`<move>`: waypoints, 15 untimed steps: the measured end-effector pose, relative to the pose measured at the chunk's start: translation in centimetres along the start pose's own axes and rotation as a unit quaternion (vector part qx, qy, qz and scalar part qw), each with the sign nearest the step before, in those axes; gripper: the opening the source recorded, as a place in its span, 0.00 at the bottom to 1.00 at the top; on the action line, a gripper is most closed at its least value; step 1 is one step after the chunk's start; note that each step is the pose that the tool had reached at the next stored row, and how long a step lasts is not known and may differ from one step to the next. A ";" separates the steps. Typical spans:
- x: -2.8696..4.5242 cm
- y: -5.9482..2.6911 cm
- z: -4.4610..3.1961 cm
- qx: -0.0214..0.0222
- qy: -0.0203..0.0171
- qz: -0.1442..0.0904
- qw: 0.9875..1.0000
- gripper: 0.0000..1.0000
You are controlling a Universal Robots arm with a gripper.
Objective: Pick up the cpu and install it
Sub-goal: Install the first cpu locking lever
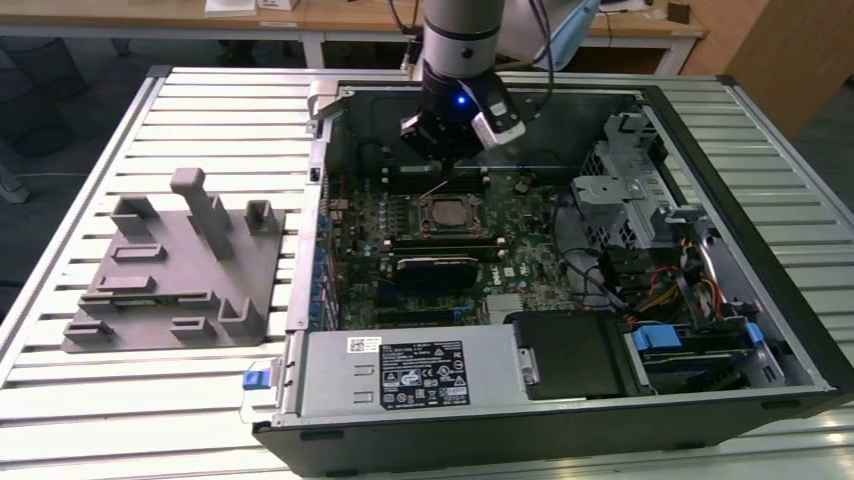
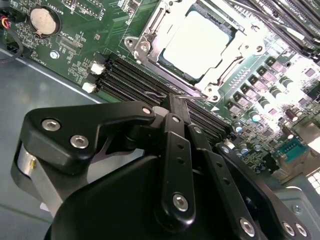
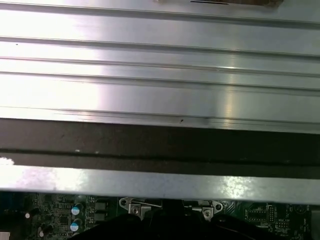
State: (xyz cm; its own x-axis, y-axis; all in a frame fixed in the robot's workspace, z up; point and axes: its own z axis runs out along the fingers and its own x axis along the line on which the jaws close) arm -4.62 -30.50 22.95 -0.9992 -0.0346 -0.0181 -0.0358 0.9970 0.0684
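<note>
The cpu, a pale silver square, lies flat in the metal-framed socket on the green motherboard. In the exterior view the cpu sits mid-board inside the open computer case. My gripper hangs over the board just behind the socket, toward the case's back wall. Its black fingers are pressed together, shut, with nothing between them. Their tips end a short way from the socket's edge, above the dark memory slots.
A grey plastic tray with upright posts stands on the slatted table at the exterior view's left. Inside the case are a black finned block, the power supply and a drive cage with cables. The case's metal wall is close by.
</note>
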 end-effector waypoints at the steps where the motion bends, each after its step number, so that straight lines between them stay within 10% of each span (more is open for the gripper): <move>1: -0.04 0.02 0.03 0.000 0.000 0.000 1.000 0.11; 15: -0.92 -0.04 0.64 0.001 0.000 0.000 1.000 0.11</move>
State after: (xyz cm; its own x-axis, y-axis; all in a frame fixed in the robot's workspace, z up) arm -3.69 -30.46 22.32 -0.9992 -0.0346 -0.0176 -0.0357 0.9971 0.0669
